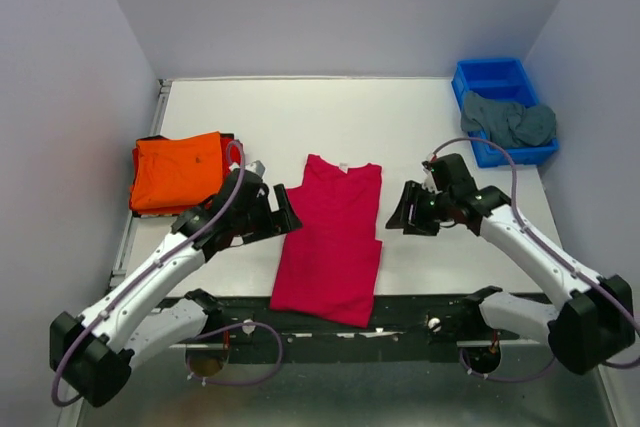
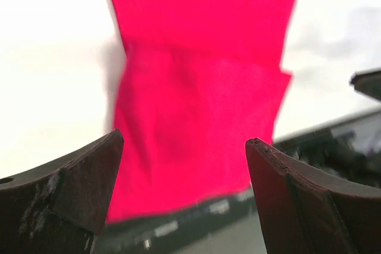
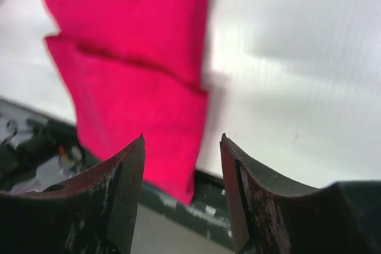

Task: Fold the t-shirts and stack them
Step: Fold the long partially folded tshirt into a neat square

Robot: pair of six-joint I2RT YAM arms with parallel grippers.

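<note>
A crimson-pink t-shirt [image 1: 333, 237] lies flat in the table's middle, sleeves folded in, its hem over the near edge. It also shows in the left wrist view [image 2: 199, 87] and the right wrist view [image 3: 131, 57]. A folded orange t-shirt [image 1: 178, 170] rests on a stack at the left; a red layer peeks out under it. A grey-teal t-shirt [image 1: 510, 120] hangs crumpled over the blue bin [image 1: 492, 78]. My left gripper [image 1: 285, 209] is open and empty at the pink shirt's left edge. My right gripper [image 1: 402, 215] is open and empty, just right of the shirt.
The blue plastic bin stands at the back right corner. A dark rail [image 1: 400, 309] runs along the table's near edge by the arm bases. White walls close in the table at the left, back and right.
</note>
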